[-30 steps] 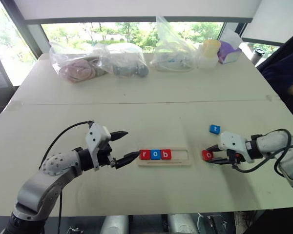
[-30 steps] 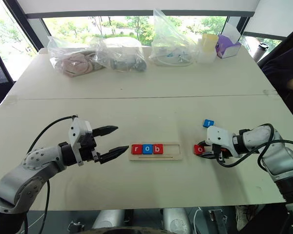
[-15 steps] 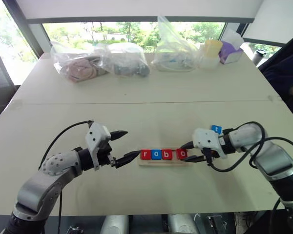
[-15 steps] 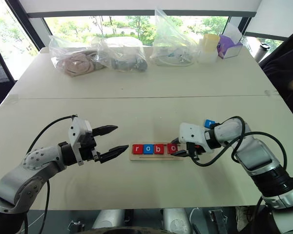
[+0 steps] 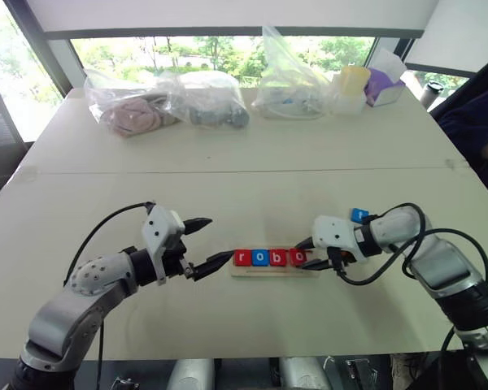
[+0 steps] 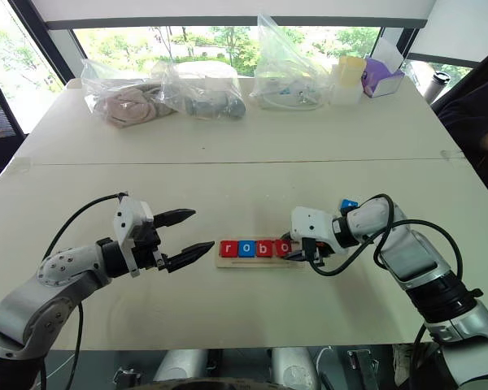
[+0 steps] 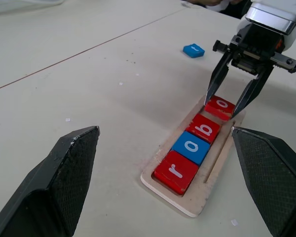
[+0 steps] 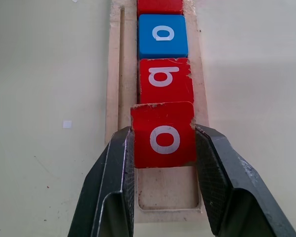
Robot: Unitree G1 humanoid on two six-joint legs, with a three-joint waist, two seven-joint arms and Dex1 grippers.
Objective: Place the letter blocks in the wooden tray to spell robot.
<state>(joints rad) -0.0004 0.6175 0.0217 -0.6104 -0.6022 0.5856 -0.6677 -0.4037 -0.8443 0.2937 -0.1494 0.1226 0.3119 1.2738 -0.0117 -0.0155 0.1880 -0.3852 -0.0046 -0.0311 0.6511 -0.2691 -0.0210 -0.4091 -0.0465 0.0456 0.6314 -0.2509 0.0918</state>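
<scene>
Red o block (image 8: 164, 134) clamped by the right gripper (image 8: 163, 163) over the wooden tray (image 7: 222, 158).
If released askew, it could be left propped on b at its 9 o'clock; the left gripper (image 5: 209, 242) is held wide, empty.

Tray (image 7: 164, 188): four blocks in row, white lowercase letters.
- red block (image 7: 175, 171): "r"
- blue block (image 7: 193, 147): "o"
- red block (image 7: 204, 128): "b"
- red block (image 8: 164, 134): "o"

Loose blue block (image 7: 193, 50) on table: letter unreadable. No other legible text.
</scene>
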